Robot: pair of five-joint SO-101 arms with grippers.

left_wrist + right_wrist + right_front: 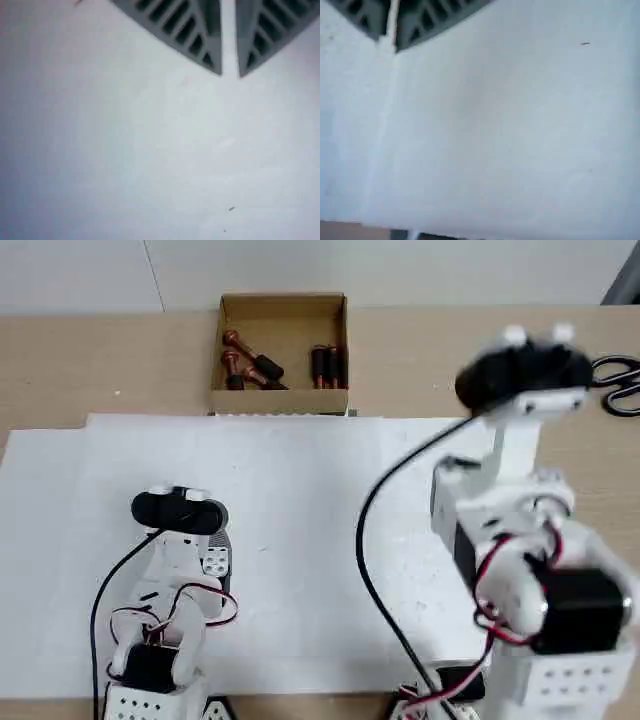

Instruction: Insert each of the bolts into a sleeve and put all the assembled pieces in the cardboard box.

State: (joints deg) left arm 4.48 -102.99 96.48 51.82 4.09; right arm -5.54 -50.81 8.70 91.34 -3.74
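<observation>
High view: a cardboard box (283, 308) sits on the far side of the wooden desk (90, 360), just beyond the far edge of a white paper sheet (300, 540). Inside lie the bolts (238, 344) – coppery shafts pushed into dark sleeves (270, 368) – in two groups, one cluster against the box's left wall and a pair (328, 364) standing side by side near its right wall. A low arm (178, 540) is folded over the near-left part of the sheet, and a taller arm (520, 510) rises at the near right. Black-handled scissors (620, 385) lie at the desk's right edge, well apart from the box.

Left wrist view: the left hand (230, 73) hangs over bare white paper (150, 160), its two grey ribbed fingers (185, 30) drawn almost together – only a thin slit between them, nothing gripped.

Right wrist view: the right hand (389, 44) is closed on nothing, its dark ribbed fingers (430, 20) parted by a hairline. White paper (510, 140) lies beneath, with a strip of brown desk (340, 231) showing past the sheet's edge.
</observation>
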